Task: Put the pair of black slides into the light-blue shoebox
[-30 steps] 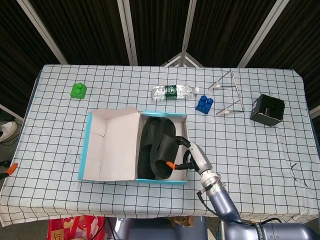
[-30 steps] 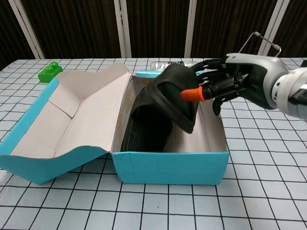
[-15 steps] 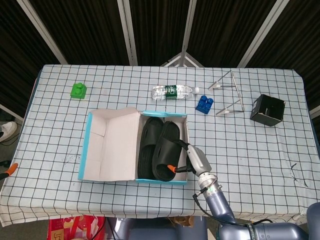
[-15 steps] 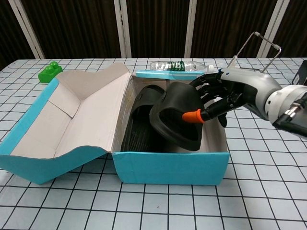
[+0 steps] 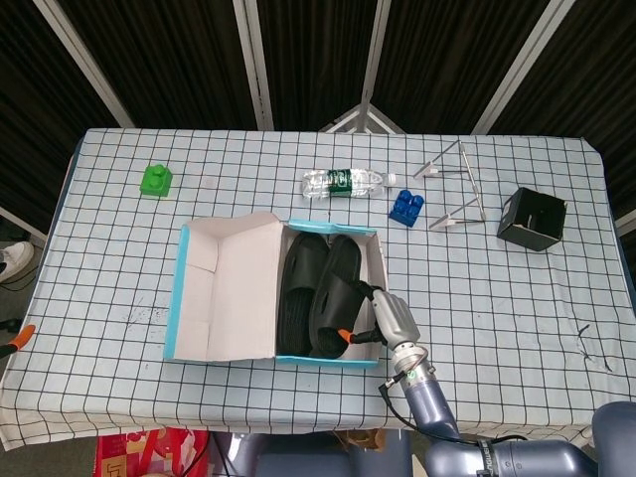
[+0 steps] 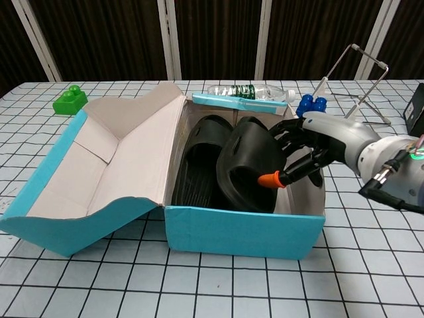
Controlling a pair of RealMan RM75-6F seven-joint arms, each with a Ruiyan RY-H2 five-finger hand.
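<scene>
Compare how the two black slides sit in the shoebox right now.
The left slide lies flat on the box floor, untouched; the right slide is tilted, its strap side raised, with the right hand holding it. Both are black and inside the shoebox.

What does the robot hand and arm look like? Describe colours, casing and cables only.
The right robot hand shows black jointed fingers, one tipped orange, under a glossy silver-grey back shell. A metallic wrist joins a bluish-grey arm, with a thin black cable beside the wrist.
</scene>
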